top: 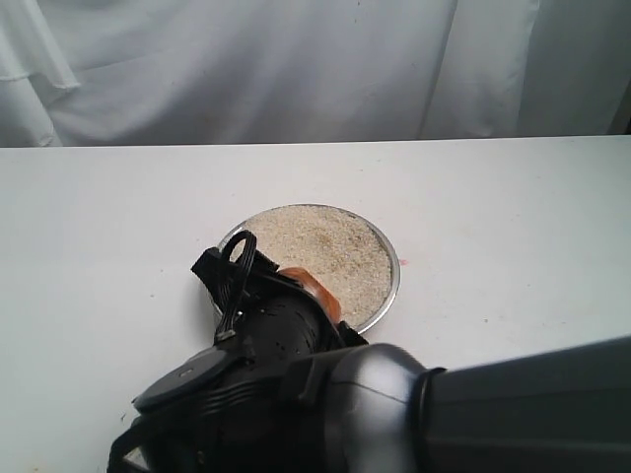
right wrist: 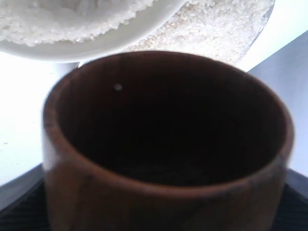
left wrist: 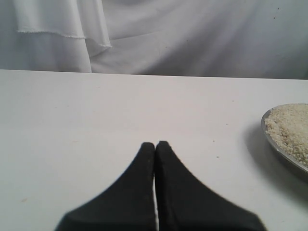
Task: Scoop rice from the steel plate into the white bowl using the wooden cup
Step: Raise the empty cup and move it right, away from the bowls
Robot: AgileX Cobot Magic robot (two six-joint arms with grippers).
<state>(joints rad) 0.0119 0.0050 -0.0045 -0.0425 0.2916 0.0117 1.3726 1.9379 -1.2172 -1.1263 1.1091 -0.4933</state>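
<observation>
The steel plate (top: 394,268) sits mid-table, heaped with rice (top: 325,241). My right gripper (right wrist: 163,209) reaches over the plate's near left edge, shut on the wooden cup (right wrist: 159,144), of which only a reddish-brown sliver (top: 322,296) shows in the exterior view. The cup's dark inside looks empty apart from one stuck grain. Just beyond its mouth is the white bowl (right wrist: 122,41), holding rice (right wrist: 53,21); the arm hides the bowl in the exterior view. My left gripper (left wrist: 155,145) is shut and empty, high over bare table left of the plate's rim (left wrist: 281,153).
The right arm's dark bulk (top: 394,414) fills the front of the exterior view and crosses toward the left. The white table (top: 513,217) stretches around the plate. A white cloth backdrop (top: 296,69) hangs behind the table's far edge.
</observation>
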